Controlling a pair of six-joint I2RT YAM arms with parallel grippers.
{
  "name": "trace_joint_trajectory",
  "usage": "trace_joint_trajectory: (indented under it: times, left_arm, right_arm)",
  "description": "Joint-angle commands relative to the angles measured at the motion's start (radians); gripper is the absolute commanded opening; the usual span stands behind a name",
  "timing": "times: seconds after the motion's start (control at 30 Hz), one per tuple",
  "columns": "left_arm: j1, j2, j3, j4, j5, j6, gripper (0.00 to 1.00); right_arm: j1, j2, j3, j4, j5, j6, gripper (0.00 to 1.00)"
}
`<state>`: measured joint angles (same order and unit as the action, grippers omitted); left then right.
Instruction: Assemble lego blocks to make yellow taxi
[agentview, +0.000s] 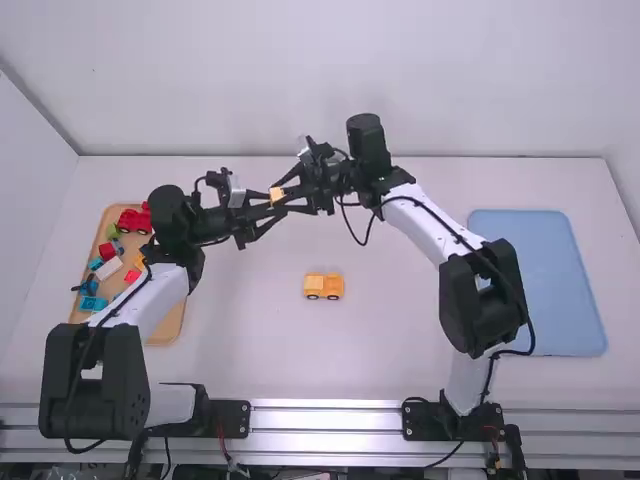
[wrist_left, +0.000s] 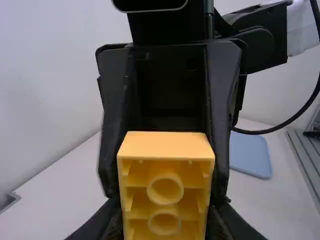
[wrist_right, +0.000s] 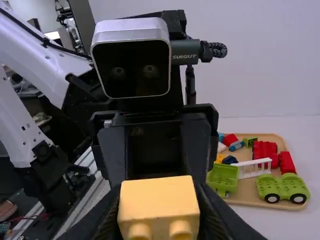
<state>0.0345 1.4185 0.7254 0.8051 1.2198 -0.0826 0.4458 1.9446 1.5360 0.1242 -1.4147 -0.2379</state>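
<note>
Yellow plastic block (agentview: 277, 197) sits clamped in both the left gripper (wrist_left: 164, 212) and right gripper (wrist_right: 159, 207), likely for handover before topping the wheeled base (agentview: 323, 286).

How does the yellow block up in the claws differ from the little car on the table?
Place: the block is up in the air between the left claw and the right claw; the car sits on the table.
Wheels: the car has them; the block shows none.
Size: from the high view, the car looks bigger than the block.
Shared: both are the same yellow-orange.
</note>
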Motion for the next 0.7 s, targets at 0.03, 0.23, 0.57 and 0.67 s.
trace_joint_trajectory:
  times: [0.03,0.23,0.57,0.67]
  left_arm:
    - [-0.002,0.005,0.001,0.004,0.019,0.004,0.75]
    - [-0.001,0.005,0.0,-0.022,0.018,0.007,0.99]
    - [-0.006,0.005,0.001,-0.232,-0.202,0.143,0.99]
    - [0.005,0.005,0.001,-0.249,-0.223,0.165,0.99]
  right_arm:
    - [-0.001,0.004,0.023,0.022,0.003,0.003,0.27]
    - [-0.054,0.003,0.023,0.13,0.255,0.138,0.22]
    - [-0.171,-0.099,0.023,-0.513,0.909,-0.146,0.18]
    - [-0.166,-0.1,0.023,-0.698,1.085,-0.247,0.16]
